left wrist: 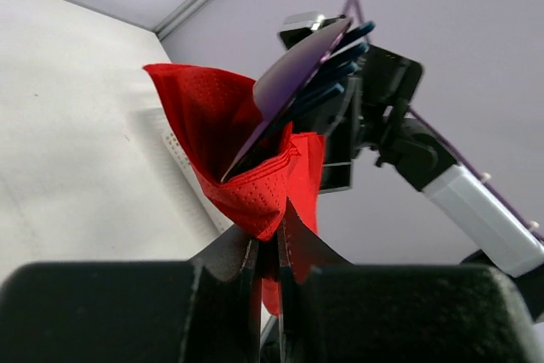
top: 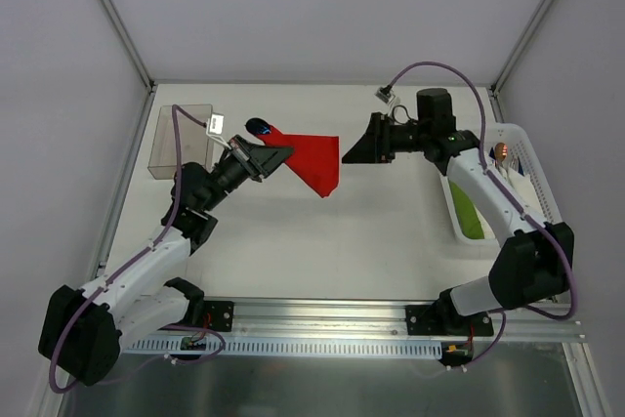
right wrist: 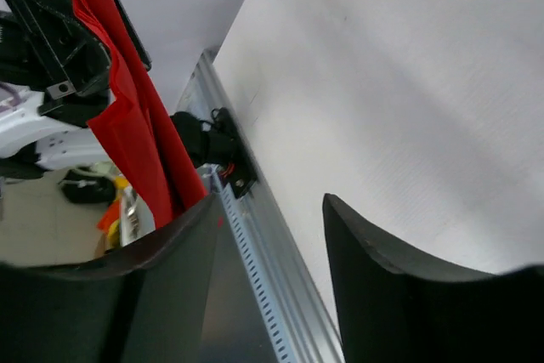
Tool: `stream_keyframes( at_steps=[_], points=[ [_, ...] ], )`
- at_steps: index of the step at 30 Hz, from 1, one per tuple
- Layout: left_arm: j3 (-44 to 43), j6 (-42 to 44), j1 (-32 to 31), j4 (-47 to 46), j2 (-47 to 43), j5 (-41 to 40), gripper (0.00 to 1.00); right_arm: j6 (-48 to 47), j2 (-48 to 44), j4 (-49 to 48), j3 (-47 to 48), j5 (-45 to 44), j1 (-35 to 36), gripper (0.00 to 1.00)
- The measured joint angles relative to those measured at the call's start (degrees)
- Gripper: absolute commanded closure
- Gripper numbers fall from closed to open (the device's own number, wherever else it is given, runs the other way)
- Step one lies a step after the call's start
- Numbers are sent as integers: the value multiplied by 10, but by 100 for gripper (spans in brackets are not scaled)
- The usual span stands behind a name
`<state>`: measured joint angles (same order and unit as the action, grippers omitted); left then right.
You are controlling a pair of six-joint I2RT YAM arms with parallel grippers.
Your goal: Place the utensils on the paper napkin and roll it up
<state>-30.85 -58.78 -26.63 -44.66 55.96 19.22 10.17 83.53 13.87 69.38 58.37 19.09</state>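
Observation:
My left gripper [top: 276, 155] is shut on the bright red paper napkin [top: 314, 161] and holds it above the table. In the left wrist view the napkin [left wrist: 246, 167] is bunched into a pouch between my fingers [left wrist: 246, 265]. The utensils [left wrist: 297, 78], with iridescent blue and purple heads, stick up out of it. One blue head [top: 259, 127] shows beside the left gripper in the top view. My right gripper [top: 359, 148] is open and empty, just right of the napkin's free corner. The napkin hangs at the left in the right wrist view [right wrist: 127, 116].
A clear plastic box [top: 179, 141] stands at the back left. A white basket [top: 527, 178] at the right holds a green napkin bundle [top: 470, 214] and a copper-headed utensil [top: 500, 151]. A metal rail [top: 312, 324] runs along the near edge.

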Motion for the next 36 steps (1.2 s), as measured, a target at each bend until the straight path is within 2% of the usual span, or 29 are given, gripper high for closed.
stream_keyframes(
  at_steps=[1,2,5,6,8,11,16,25,36],
  points=[
    [-8,8,0,17,-3,-2,100,-19,-8,22,10,-15,-4,28],
    [-19,17,0,37,-6,-3,100,-45,-18,47,23,-35,-6,22],
    [-48,40,0,89,-9,-5,100,-115,-54,104,59,-98,-1,11],
    [-58,44,0,110,-9,-6,100,-136,-67,119,70,-120,3,11],
    [-75,53,0,148,-8,-10,100,-178,-94,144,92,-165,16,11],
    [-94,59,0,198,-6,-20,100,-234,-117,176,124,-220,52,19],
    [-107,58,0,247,7,-29,100,-300,-118,207,159,-295,150,28],
    [-134,42,0,279,37,-5,100,-335,-67,224,168,-368,233,27],
    [-168,39,-11,276,49,27,100,-327,-4,227,185,-385,240,23]
  ],
)
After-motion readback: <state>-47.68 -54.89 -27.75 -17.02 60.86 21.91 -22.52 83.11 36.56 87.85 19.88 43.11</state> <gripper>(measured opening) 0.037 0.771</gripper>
